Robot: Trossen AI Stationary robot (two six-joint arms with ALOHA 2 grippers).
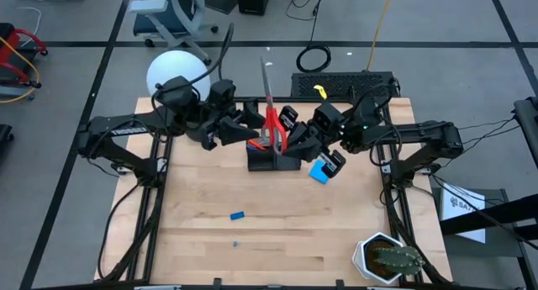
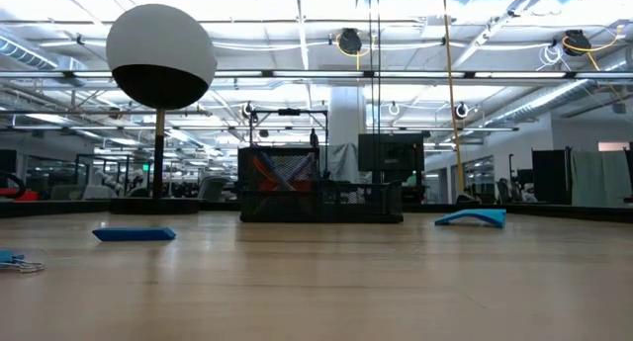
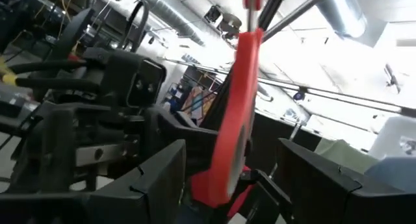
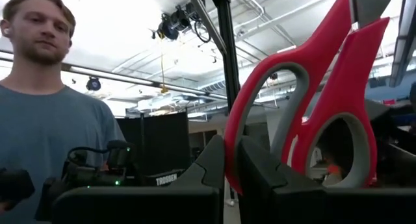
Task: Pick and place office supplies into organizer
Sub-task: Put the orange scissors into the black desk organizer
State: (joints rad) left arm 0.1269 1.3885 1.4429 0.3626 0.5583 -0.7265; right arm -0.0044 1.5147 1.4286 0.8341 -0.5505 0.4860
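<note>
The scissors (image 1: 271, 120) stand over the organizer (image 1: 273, 157), near the middle of the table's (image 1: 277, 231) far edge. Their long axis runs roughly from the red handles, down at the organizer's top, toward the far edge, with the grey blades pointing away and upward.

The right pincer (image 1: 296, 144) is shut on the red handles. In the right wrist view its two dark fingers (image 4: 214, 169) are pressed together around the rim of one handle loop (image 4: 260, 113), and a person stands in the room beyond.

The left pincer (image 1: 244, 132) stands wide and holds nothing. It sits just beside the scissors on the side toward the table's left edge, and in the left wrist view the red handle (image 3: 237, 120) rises between its spread fingers (image 3: 159, 178).

Judgement: the coming move turns on the scissors' axis relative to the left pincer's opening. The handles are directly above a compartment, but the left pincer is to close on them first, and then the right is to let go. Which compartment lies under the handles cannot be told.

Remaining supplies lie apart: a blue pad (image 1: 319, 172) just beside the organizer toward the right edge, and a small blue piece (image 1: 237, 214) nearer the table's middle.
</note>
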